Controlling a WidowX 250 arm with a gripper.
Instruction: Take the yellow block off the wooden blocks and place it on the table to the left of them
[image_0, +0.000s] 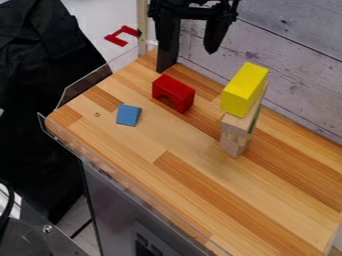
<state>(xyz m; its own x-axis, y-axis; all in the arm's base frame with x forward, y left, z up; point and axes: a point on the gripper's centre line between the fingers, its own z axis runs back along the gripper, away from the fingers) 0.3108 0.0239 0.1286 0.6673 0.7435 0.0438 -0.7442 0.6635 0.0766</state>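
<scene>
Camera view: black two-finger gripper (189, 61) hangs spread just beyond a red arch-shaped block (175, 92)

Nearest, well in front of the red arch block, a grey metal cabinet (113, 210) stands below a surface of light and dark wooden strips (180, 190). A clear plastic rim (110, 170) runs along the front edge of this surface.

Farther back, to the right of the red arch block and somewhat nearer than it, a stack of plain, pale wooden pieces (236, 137) stands upright. A bright yellow rectangular block (244, 91) lies on it, tilted, with part of the pale wood rising along its right side.

To the left of the red arch block and slightly nearer, a small flat-faced blue block (128, 115) rests on the surface, apart from it.

The red arch block itself sits on the surface, its opening turned toward the front. Just behind it hangs the gripper, its two fingers wide apart with nothing pinched between them. A black post reaches down close behind the block; both fingers end higher in the view.

Beyond the red arch block, a wall of whitish, weathered planks (294, 65) rises behind the surface.
</scene>
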